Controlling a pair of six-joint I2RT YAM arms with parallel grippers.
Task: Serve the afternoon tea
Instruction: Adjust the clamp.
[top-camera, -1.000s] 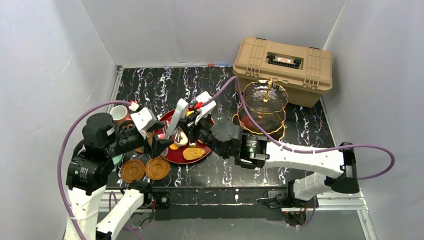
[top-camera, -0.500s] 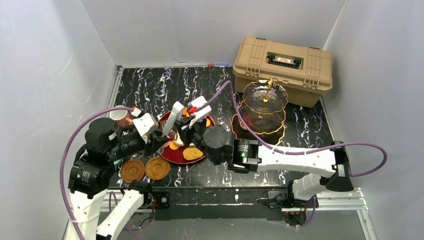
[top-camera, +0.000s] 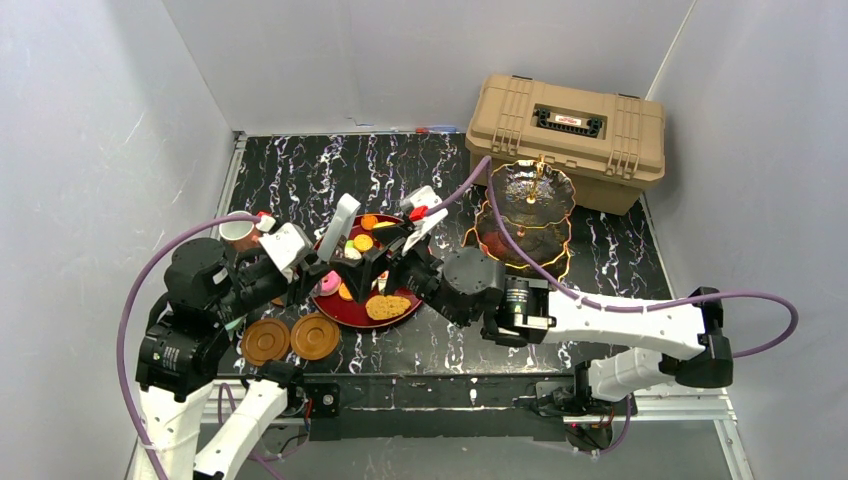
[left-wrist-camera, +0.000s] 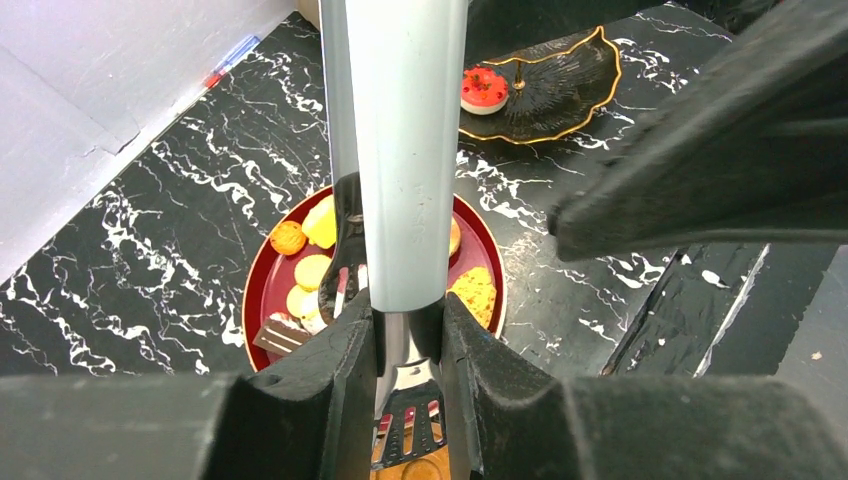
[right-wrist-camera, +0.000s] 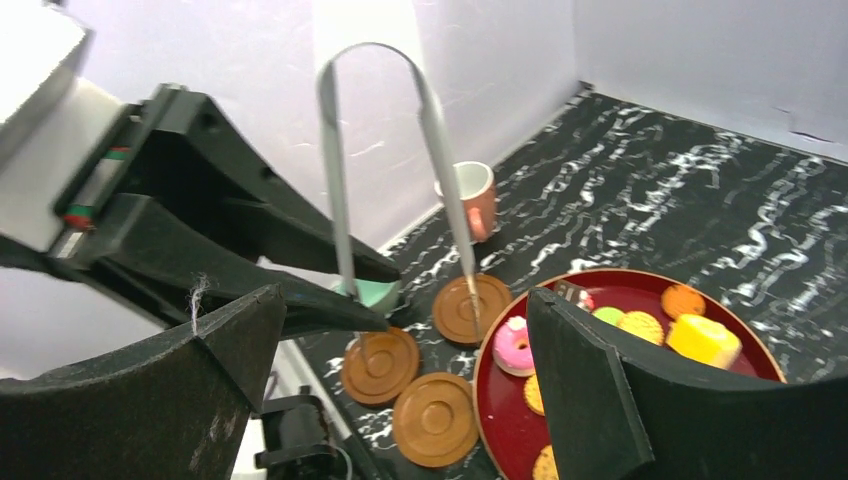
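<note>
Saucers (top-camera: 315, 336) lie nearest me on the bench (top-camera: 300, 170). Just past them, my left claw (left-wrist-camera: 408, 345) squeezes the tongs (left-wrist-camera: 400, 150) over the red tray (top-camera: 352, 318) of pastries (top-camera: 388, 306). My right claw (right-wrist-camera: 410, 310) is spread wide and holds nothing. Farther back is the tiered stand (top-camera: 530, 215), with one red cake (left-wrist-camera: 484, 88) on it.

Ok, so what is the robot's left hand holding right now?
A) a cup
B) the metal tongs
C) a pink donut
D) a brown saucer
B: in the left wrist view, the left gripper is clamped on the metal tongs, whose tips hang over the red tray.
</note>
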